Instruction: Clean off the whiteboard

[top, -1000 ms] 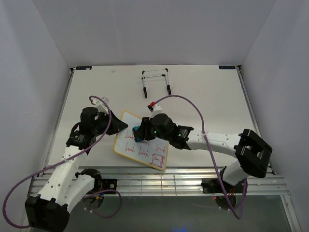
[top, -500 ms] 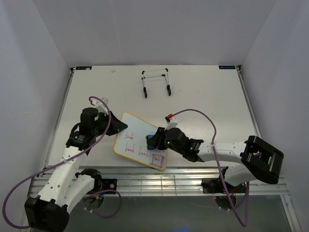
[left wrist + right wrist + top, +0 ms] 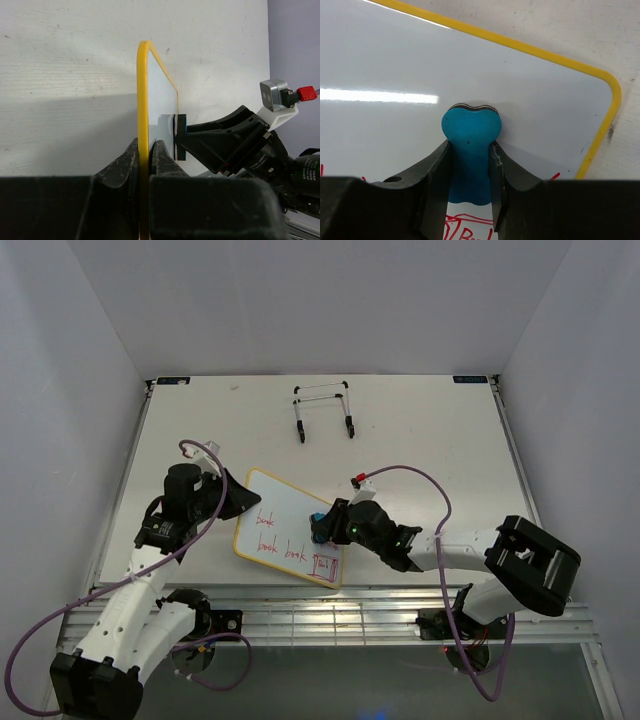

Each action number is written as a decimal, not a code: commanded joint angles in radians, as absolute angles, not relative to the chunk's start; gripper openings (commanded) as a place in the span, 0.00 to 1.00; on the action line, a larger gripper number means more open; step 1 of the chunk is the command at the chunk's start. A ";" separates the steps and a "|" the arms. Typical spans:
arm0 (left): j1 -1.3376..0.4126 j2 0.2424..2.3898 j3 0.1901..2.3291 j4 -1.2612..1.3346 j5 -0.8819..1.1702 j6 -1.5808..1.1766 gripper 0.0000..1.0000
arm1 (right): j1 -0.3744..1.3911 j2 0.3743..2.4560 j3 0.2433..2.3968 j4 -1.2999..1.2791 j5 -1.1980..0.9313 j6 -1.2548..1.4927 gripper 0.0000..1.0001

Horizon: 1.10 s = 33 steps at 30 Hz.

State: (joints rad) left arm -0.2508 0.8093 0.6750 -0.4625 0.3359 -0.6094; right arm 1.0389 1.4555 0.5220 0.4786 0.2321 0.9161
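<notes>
Now the whiteboard (image 3: 283,502) sits on the near part of the table, left of centre, turned at an angle to the table's edges. The left gripper (image 3: 236,502) is clamped on the board's left rim; in the left wrist view its two fingers (image 3: 125,162) pinch the yellow frame (image 3: 142,95) from both sides. The right gripper (image 3: 322,530) comes in from the right and is closed on a blue eraser (image 3: 317,526), whose dark felt side presses on the board's face (image 3: 395,55) near its right edge. Red handwriting (image 3: 282,552) fills the near rows; the far part of the face is clean white.

Around it, the table (image 3: 430,440) is flat and white, boxed in by pale walls (image 3: 300,300) on the left, far and right sides. A black-and-white wire stand (image 3: 320,388) stands near the far edge, well apart from the board.

Count: one whiteboard, one eraser, one stand, two arms.
</notes>
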 commanded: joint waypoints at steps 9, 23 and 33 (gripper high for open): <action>-0.285 0.784 0.672 -0.534 0.221 -0.506 0.00 | 1.031 1.620 0.400 0.115 0.169 0.841 0.08; -0.287 0.776 0.676 -0.545 0.195 -0.517 0.00 | 1.028 1.502 0.284 0.118 0.166 0.850 0.08; -0.287 0.793 0.666 -0.528 0.236 -0.512 0.00 | 1.063 1.433 0.472 0.123 0.115 0.807 0.08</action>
State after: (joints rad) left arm -0.2707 0.7670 0.6872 -0.4702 0.2703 -0.6395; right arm 1.0130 1.4002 0.4408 0.3298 0.2390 0.8600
